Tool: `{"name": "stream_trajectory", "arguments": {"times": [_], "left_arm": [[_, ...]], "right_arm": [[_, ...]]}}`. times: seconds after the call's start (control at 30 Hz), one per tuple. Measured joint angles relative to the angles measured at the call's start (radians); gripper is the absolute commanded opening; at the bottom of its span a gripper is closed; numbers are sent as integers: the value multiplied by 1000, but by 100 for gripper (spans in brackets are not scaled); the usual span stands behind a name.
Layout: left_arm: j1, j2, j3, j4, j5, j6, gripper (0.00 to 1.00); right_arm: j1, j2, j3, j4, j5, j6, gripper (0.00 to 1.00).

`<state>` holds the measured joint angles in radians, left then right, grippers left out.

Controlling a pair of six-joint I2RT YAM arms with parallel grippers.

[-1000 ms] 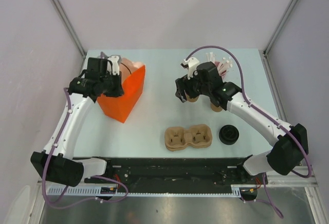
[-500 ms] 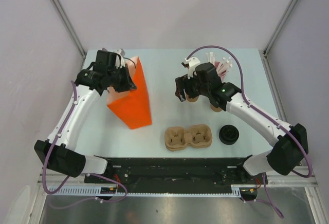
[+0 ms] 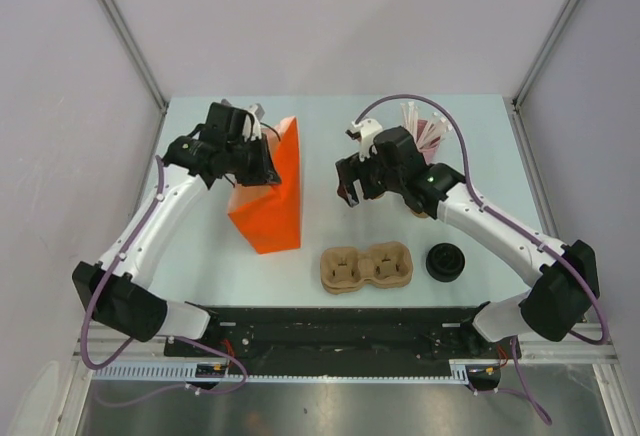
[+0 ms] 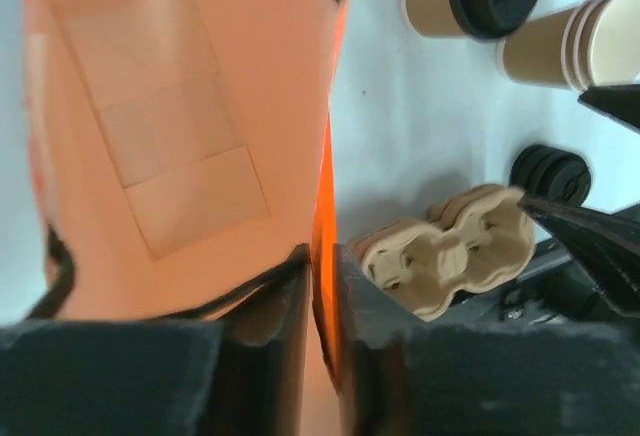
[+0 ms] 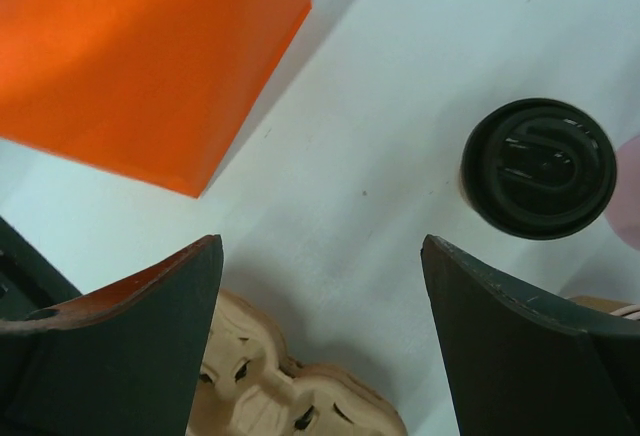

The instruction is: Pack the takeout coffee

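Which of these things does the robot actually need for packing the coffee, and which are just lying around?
Needed: lidded coffee cup, orange bag, probably the cardboard cup carrier.
Lying about: stack of lidless cups, loose black lid, straws.

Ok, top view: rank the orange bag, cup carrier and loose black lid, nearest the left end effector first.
1. Orange bag, gripped by the left end effector.
2. Cup carrier, near edge, centre.
3. Loose black lid, near edge, right.
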<state>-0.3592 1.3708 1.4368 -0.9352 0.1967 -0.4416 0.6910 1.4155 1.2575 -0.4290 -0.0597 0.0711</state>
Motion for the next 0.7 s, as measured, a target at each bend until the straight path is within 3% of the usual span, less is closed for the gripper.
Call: {"name": "stream_trajectory", "arguments": {"times": [0.1,0.2,0.47,0.63,0.7], "left_arm": [[-13,15,19,-6,17,20,64],[-14,21,42,-10,26,35,78],[-14,13,166,-13,24,107,96],[-14,-29,198,-12,12,170,98],[-14,-45,212,-14,9,202,100]], "right_arm": [[21,0,0,-25,-1,0,83],[56,0,0,-61,12,15,79],[257,-2,0,-211,151,175,78],[389,21,-3,-252,161,296,78],[417,53,-4,-251,161,327,72]]}}
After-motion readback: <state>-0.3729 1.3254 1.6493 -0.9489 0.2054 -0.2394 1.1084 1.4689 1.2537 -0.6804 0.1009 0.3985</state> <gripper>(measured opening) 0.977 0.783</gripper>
